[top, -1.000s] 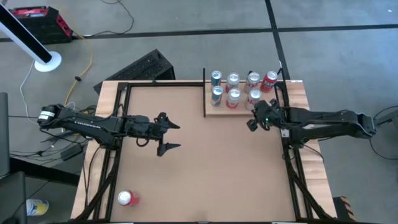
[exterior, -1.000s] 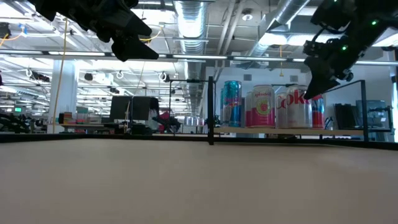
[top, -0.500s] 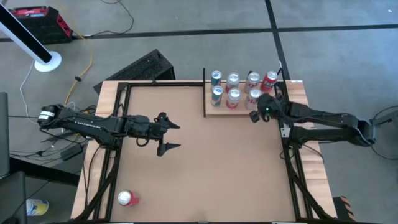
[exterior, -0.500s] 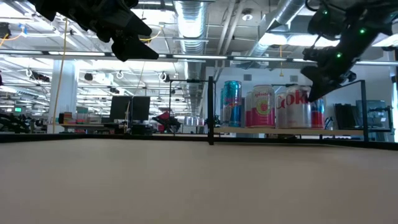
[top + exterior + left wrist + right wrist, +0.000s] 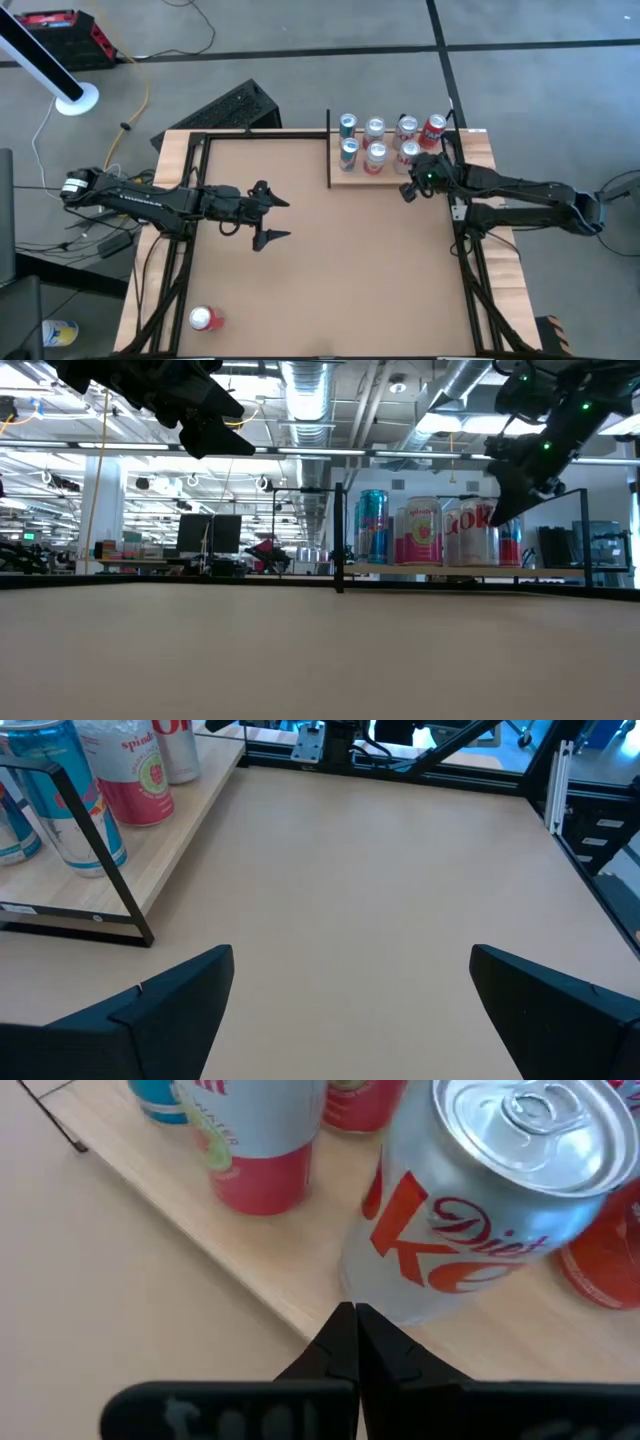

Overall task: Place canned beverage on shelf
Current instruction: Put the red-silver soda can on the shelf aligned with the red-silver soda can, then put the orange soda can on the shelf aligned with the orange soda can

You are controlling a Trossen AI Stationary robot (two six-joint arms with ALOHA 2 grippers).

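- Clearance first: keep the right gripper (image 5: pixel 354 1316) just off the Diet Coke can (image 5: pixel 470 1210), which stands upright on the shelf (image 5: pixel 255 1270) close to its front edge, beside a pink-and-white can (image 5: pixel 255 1150).
- Clenched on nothing, tips pressed together and poised just in front of the can's lower wall; cannot tell whether touching it or barely apart.
- Judged as the settling end of a placement: can on the wood already, but too near the lip to feel safe.
- If nudging deeper, push low on the can wall, slow and level, straight toward the back row; avoid pushing high, likely to tip it.
- Stop before bumping the red can (image 5: pixel 600 1260) behind or the neighbours; packed close, so one knock could topple several.
- If backing away instead, lift slightly, then draw out over the table (image 5: pixel 330 260), clear of the black posts.
- Leave the left gripper (image 5: pixel 276 220) where it hovers, splayed wide and empty, over the middle-left of the table, well apart from the shelf.
- Keep in mind the red can (image 5: pixel 205 318) standing near the table's front-left corner, probably next to go up.
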